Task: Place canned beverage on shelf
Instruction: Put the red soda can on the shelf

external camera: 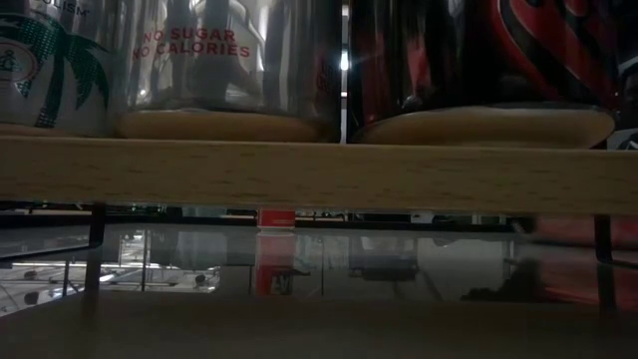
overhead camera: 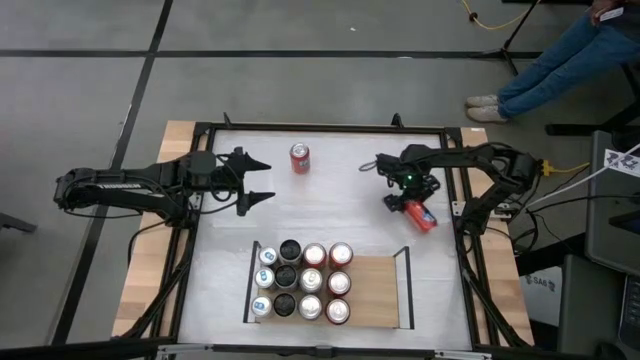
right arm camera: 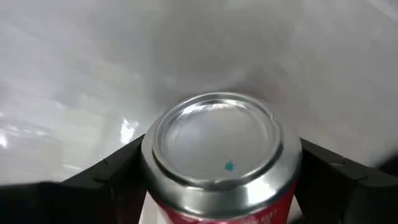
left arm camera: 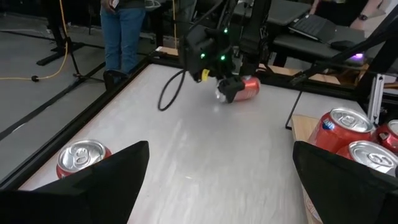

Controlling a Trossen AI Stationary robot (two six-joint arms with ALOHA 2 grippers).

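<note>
Red and lying on its side, a can (overhead camera: 421, 214) rests on the white table (overhead camera: 330, 215) near its right edge, with the right gripper (overhead camera: 404, 205) down over it, a finger on each side of the can; whether they press it I cannot tell. Over on the left, the left gripper (overhead camera: 251, 180) waits spread wide, near an upright red can (overhead camera: 300, 158). Twelve cans (overhead camera: 300, 281) fill the left part of the shelf (overhead camera: 378, 291), its right part bare wood.
</note>
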